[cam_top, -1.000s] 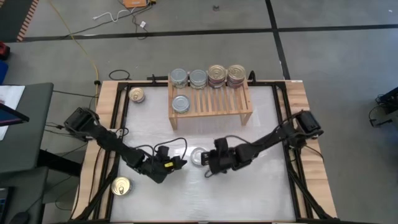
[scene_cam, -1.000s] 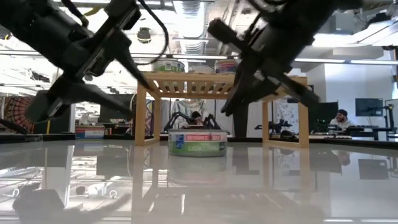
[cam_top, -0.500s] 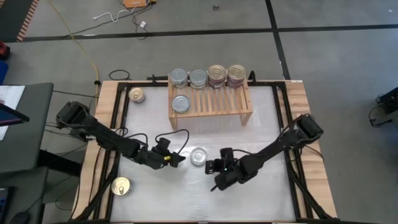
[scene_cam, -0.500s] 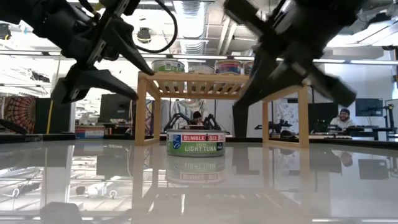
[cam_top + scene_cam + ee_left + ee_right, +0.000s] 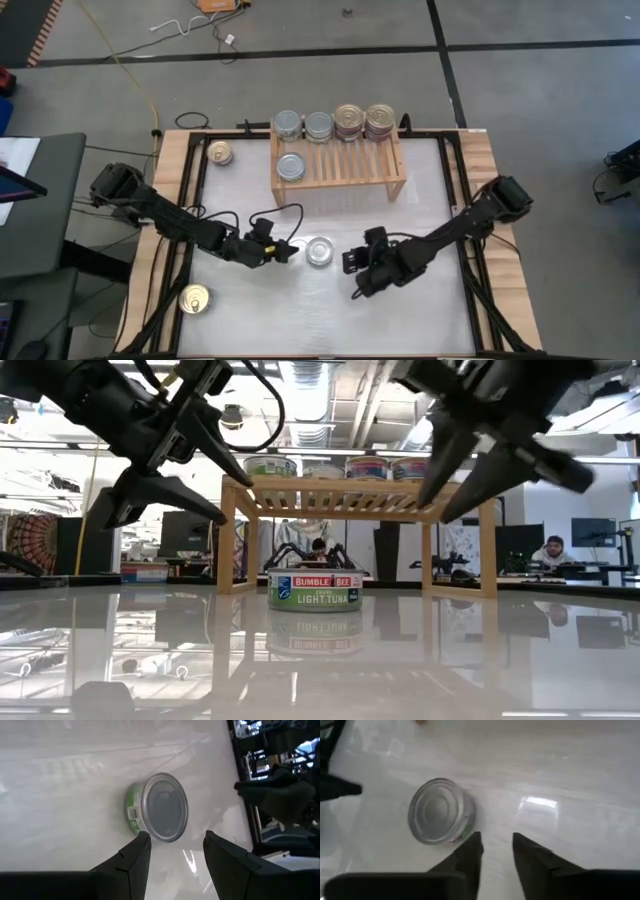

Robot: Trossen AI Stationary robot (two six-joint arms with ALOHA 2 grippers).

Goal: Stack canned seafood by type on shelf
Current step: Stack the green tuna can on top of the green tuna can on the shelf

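At the table's near left corner you have a gold-lidded tin (image 5: 195, 298) lying by itself, and toward the far left edge a second gold-lidded tin (image 5: 220, 153) sits just beside the shelf's left end. Your left gripper (image 5: 288, 250) hangs low over the white table (image 5: 430, 190), just left of the silver-topped tuna tin (image 5: 320, 251); its fingers (image 5: 131, 858) stand apart with a clear gap and hold nothing, and the tin lies just beyond their tips, not between them. That tin stands upright on the table in front of the shelf, its green label reading light tuna in the low view, touched by neither gripper. Behind it, the light-wood shelf (image 5: 340, 165) carries two silver-topped tins (image 5: 303, 125) along its back left, a third silver tin (image 5: 291, 167) in front of them at the left, and two stacks of gold-lidded tins (image 5: 364, 120) at the back right. Your right gripper (image 5: 352, 261) sits just right of the tuna tin, apart from it, its fingers (image 5: 465, 859) parted and empty, with the tin off to one side of them.
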